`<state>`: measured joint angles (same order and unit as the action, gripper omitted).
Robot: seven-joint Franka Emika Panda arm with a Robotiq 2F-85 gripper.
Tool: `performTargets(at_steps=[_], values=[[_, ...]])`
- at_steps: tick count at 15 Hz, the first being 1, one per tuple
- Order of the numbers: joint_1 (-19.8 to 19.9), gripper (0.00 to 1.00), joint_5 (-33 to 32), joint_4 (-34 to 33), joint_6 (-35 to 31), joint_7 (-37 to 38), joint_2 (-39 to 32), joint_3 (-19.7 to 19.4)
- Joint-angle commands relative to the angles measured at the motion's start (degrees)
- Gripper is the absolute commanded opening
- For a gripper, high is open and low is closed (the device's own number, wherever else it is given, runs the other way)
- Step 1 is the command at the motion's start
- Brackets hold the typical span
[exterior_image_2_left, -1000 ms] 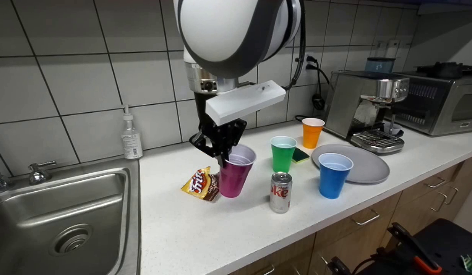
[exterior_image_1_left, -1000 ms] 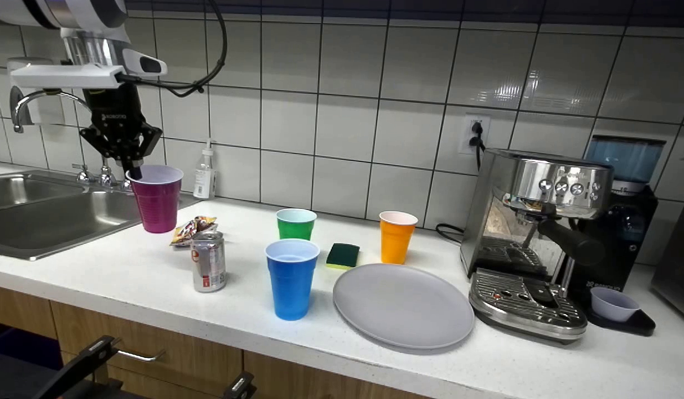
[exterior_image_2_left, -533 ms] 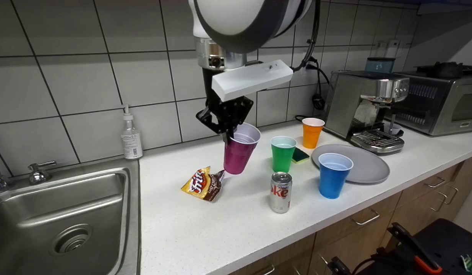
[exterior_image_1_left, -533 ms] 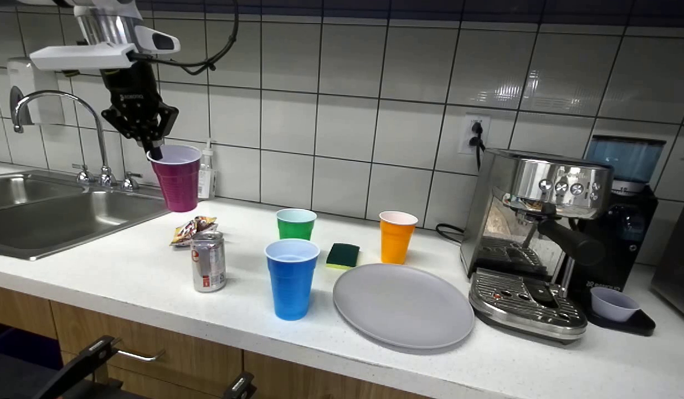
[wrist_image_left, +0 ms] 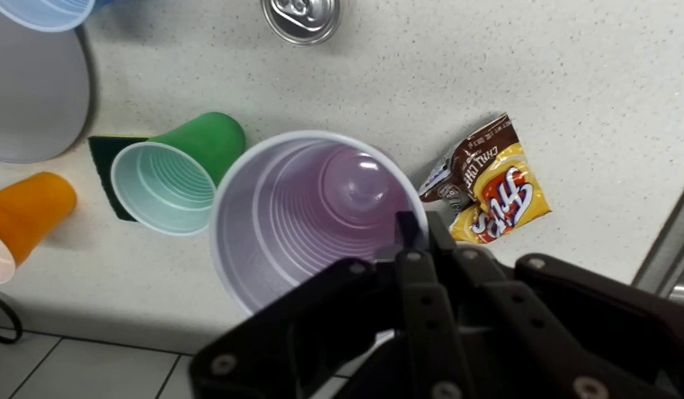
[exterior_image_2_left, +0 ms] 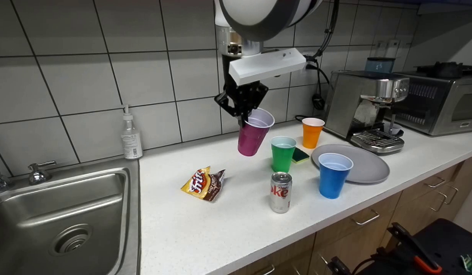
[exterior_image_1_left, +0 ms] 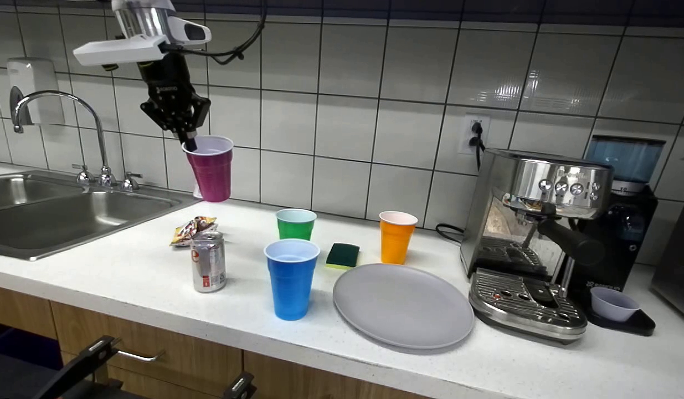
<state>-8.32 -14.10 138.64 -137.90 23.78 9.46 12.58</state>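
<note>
Pale wall tiles are rising behind the white surface, whose left end is carrying a steel sink, cut short in both exterior views. Right of it, the end effector is clenching the rim of a purple cup, one fingertip sitting inside. The cup is hanging clear of the surface toward its back edge, mouth up, its long axis leaning slightly off upright; in the wrist view its pale inside is showing down to the bottom. In an exterior view it is hiding nearly all of a soap bottle. Seen from there, a crumpled snack bag is lying partly behind an upright can. Next, a green cup is standing with its lower half disappearing behind a blue cup near the front edge; the wrist view is cutting off the blue one, and what it is holding cannot be told. Farther right, a sponge is lying flat, an orange cup is standing, and a gray plate is resting closer to the front edge.
</note>
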Motion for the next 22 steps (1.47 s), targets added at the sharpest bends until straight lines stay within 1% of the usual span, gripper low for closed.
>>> performTargets(at_steps=[1,6,13,17,22], values=[[2.1,0.01,-2.3,-1.4,2.2,2.3,0.9,-0.3],[4.6,0.01,-4.4,-2.5,1.9,3.5,0.4,-1.8],[7.2,0.01,-6.1,-4.1,2.0,4.7,-1.0,-3.7],[7.9,0.01,-6.0,-5.6,1.8,4.3,-2.9,-4.9],[8.0,0.01,-5.4,-7.8,2.2,3.1,-5.4,-6.8]])
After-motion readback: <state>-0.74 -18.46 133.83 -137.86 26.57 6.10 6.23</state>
